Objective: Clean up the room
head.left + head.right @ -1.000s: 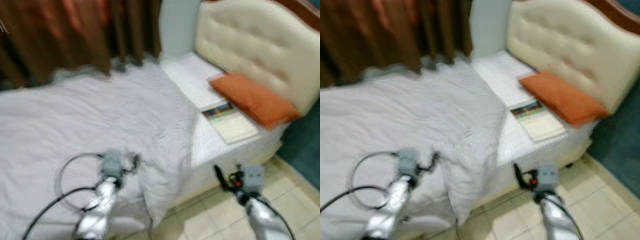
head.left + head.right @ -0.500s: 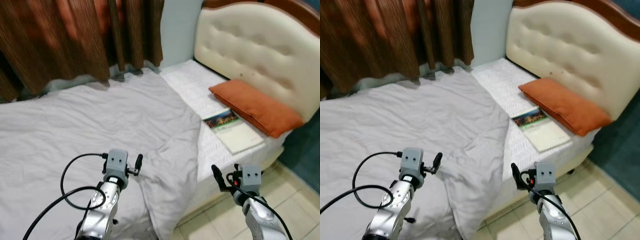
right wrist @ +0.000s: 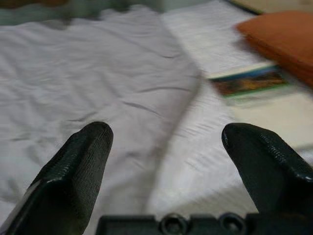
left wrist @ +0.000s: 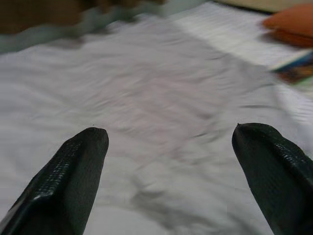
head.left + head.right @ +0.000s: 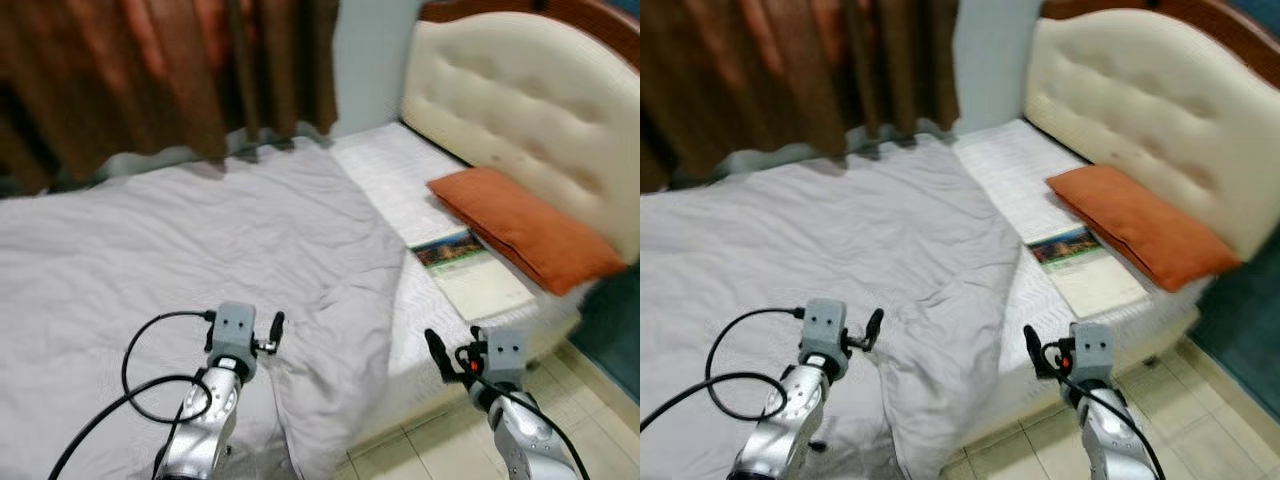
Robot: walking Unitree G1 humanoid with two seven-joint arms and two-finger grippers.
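Grippers hang spread and empty — the left gripper (image 4: 168, 147) over the rumpled grey blanket (image 5: 200, 250), the right gripper (image 3: 166, 147) by the bed's edge near the book (image 5: 470, 270) and orange pillow (image 5: 525, 225). Blanket slumps off the mattress corner — a shallow pinch could drag it onto the floor.

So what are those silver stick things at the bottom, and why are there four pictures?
Those are a robot's two arms. Each ends in a gripper with two black fingers: the left gripper hovers over the grey blanket, the right gripper by the bed's edge. Both are open and hold nothing. Two pictures come from cameras in the robot's head, like eyes. The other two come from cameras on its wrists, looking between the fingers. On the bed lie an orange pillow and, beside it, a book.
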